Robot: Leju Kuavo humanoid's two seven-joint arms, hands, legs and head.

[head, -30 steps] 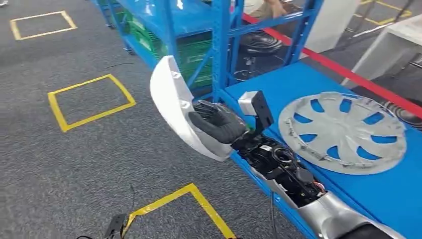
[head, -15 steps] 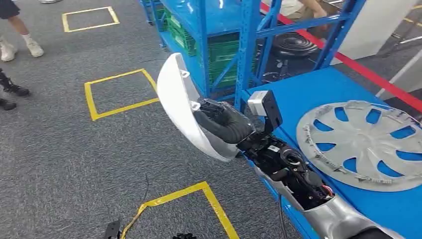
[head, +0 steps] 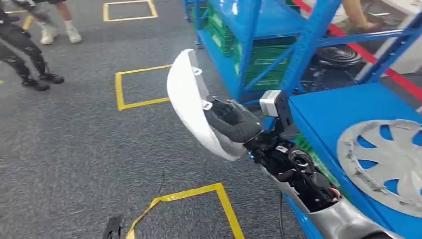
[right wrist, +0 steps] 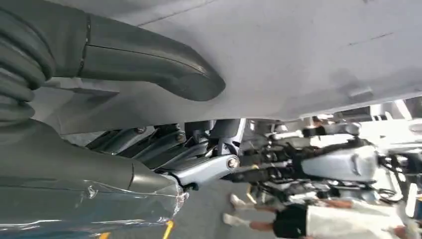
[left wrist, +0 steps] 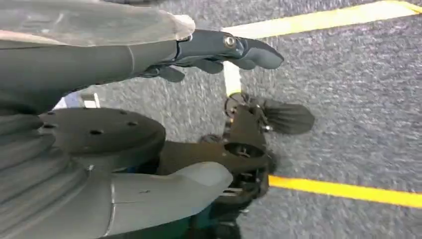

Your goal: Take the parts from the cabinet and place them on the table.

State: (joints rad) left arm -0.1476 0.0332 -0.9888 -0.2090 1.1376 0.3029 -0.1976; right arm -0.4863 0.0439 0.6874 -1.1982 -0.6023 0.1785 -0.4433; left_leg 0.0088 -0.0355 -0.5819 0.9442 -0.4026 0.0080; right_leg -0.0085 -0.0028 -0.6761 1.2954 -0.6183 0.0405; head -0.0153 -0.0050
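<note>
My right hand [head: 234, 122] grips a white curved shell part [head: 186, 99] and holds it up over the carpet, just left of the blue table's [head: 338, 107] corner. The right wrist view has the thumb [right wrist: 149, 64] pressed against the part's pale inner surface [right wrist: 308, 45]. A silver hubcap [head: 385, 164] lies flat on the table at the right. Behind stands the blue cabinet rack [head: 249, 30] with green crates [head: 259, 62] on its lower shelf. My left hand [left wrist: 209, 50] hangs over the floor, holding nothing, fingers stretched out.
Yellow tape squares [head: 142, 84] mark the grey carpet, one more near my feet [head: 199, 196]. People's legs [head: 25, 50] stand at the far left. A person's arm [head: 356, 15] shows behind the rack's beam. A red line [head: 408, 84] runs beyond the table.
The whole picture has slid right as the camera turned left; the hubcap now sits at the right edge and people's legs have come in. My right hand still holds the white part.
</note>
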